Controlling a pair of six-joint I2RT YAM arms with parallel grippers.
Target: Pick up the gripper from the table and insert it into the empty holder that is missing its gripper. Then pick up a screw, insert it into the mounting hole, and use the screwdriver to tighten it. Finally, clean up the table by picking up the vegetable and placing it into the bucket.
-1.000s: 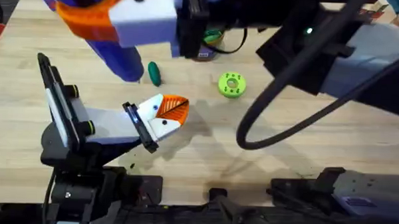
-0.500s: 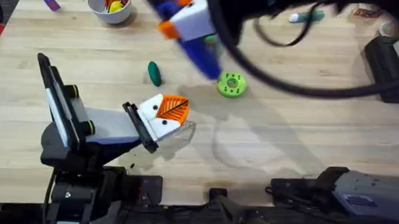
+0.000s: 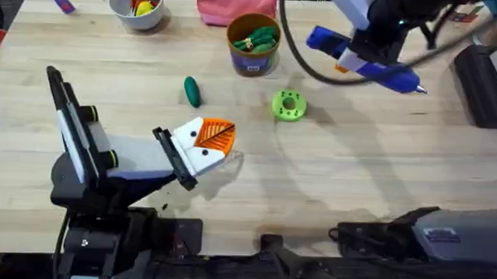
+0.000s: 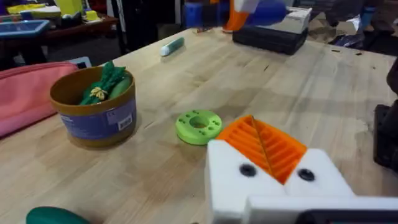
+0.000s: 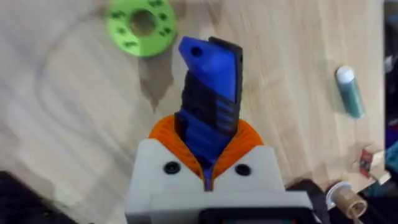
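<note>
I've got the screwdriver (image 5: 210,102) pinched in my right gripper (image 5: 208,171), orange ribbed pads pressed on its blue, grooved plastic body. It hangs beyond the green disc (image 3: 288,106), thin metal tip pointing away from it. My left gripper (image 3: 209,141) hovers above the wood, nearer me than the disc, its orange ribbed wedges meeting with nothing between them. Both white finger mounts carry their pads, so I judge the insert and screw work finished. What's left: the vegetable (image 3: 191,91), a smooth dark green oblong, lies on the table (image 3: 379,185) beside the disc, short of the bucket (image 3: 252,43), a round brown tub with a blue band, already holding green toys.
</note>
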